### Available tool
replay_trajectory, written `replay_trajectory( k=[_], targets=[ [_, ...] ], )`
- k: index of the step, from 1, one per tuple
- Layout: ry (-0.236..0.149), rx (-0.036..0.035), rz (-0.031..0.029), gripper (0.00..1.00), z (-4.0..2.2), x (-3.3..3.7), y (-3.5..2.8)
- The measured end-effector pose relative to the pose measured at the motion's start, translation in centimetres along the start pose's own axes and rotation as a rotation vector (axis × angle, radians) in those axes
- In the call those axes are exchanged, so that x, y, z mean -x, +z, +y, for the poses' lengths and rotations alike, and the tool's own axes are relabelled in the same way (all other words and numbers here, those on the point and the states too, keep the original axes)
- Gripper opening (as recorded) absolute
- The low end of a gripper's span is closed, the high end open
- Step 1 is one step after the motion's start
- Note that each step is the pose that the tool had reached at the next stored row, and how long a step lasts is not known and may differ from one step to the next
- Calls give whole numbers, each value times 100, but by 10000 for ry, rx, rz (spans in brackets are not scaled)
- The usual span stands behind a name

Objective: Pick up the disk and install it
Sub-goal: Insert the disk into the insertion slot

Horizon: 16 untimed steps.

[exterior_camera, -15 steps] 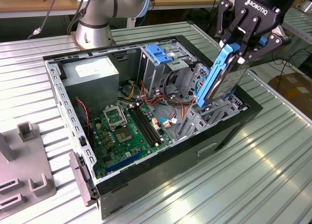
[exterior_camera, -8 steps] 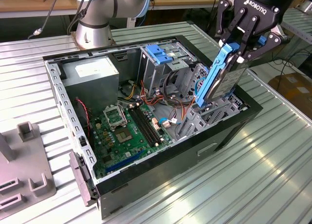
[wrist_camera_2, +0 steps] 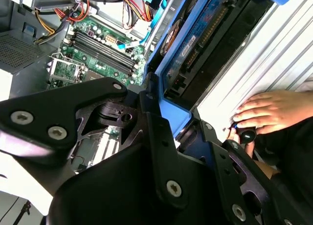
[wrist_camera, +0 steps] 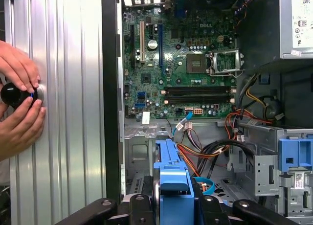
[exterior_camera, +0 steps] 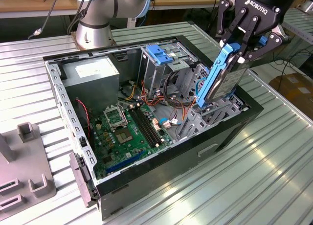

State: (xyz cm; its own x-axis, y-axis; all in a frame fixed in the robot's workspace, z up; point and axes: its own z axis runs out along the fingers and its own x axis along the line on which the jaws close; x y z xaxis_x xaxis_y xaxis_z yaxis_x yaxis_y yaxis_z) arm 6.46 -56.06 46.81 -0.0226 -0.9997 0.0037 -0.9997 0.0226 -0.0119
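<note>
Gripping disk (exterior_camera: pixel 229 80) at upper end, gripper (exterior_camera: pixel 243 50) jaws clamped on blue bracket (exterior_camera: pixel 213 78); disk tilted, lower end inside case (exterior_camera: pixel 63 102).

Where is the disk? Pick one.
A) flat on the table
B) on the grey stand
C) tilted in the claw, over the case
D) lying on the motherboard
C: the claw grips the disk by its upper end, tilted, with its lower end at the open case.
</note>
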Motion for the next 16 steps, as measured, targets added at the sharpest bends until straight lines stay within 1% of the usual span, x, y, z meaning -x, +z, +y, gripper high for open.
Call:
replay_trajectory(
  k=[4, 8, 10, 13, 16],
  targets=[
    [37, 0, 0, 37, -18, -1, 32],
    [40, 6, 0, 37, -20, -1, 58],
    [40, 31, 0, 37, -19, -1, 79],
    [39, 139, 2, 37, -20, -1, 117],
    [40, 144, 5, 37, -43, 0, 132]
  ],
)
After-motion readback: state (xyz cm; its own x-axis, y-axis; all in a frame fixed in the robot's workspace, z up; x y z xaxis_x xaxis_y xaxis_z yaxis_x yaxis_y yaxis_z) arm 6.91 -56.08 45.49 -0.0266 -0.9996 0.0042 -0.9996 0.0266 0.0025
